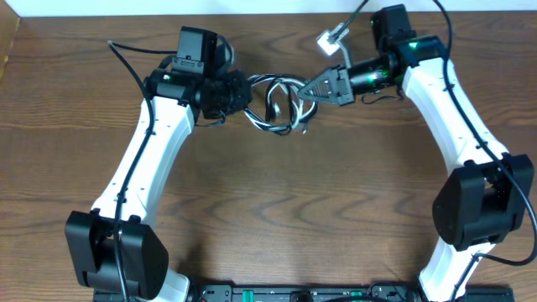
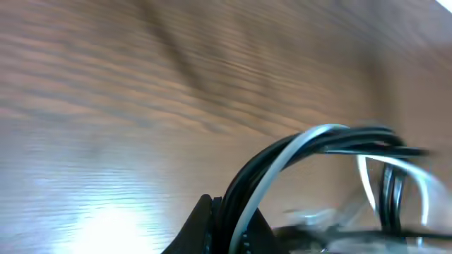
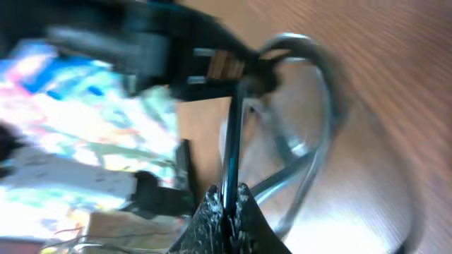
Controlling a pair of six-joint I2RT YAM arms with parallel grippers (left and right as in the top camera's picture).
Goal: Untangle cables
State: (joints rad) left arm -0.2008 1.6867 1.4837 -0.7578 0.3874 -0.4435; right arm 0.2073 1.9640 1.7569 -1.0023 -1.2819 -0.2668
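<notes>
1. Toward the far side of a brown wooden table [image 1: 268,210], seen from overhead, two white robot arms reach inward until their tips nearly meet.
2. Between those tips sits the cables [image 1: 277,105], a small loose tangle made of a black cord [image 1: 270,85] and a white cord [image 1: 267,126] looped over each other.
3. The tangle is held up in the air, well clear of the wood.
4. The left gripper [image 1: 245,96] touches the tangle's left side. Its wrist camera shows the claw [image 2: 229,219] pinched fully together on a bundle of black and white strands, which arch up and off to the right.
5. The right gripper [image 1: 306,91] touches the tangle's right side. Its wrist camera shows that claw [image 3: 227,204] clamped tight on the black cord alone, which runs straight up from the fingertips into blurred loops.
6. Both wrist views are smeared, so finer detail of the knot is lost.
</notes>
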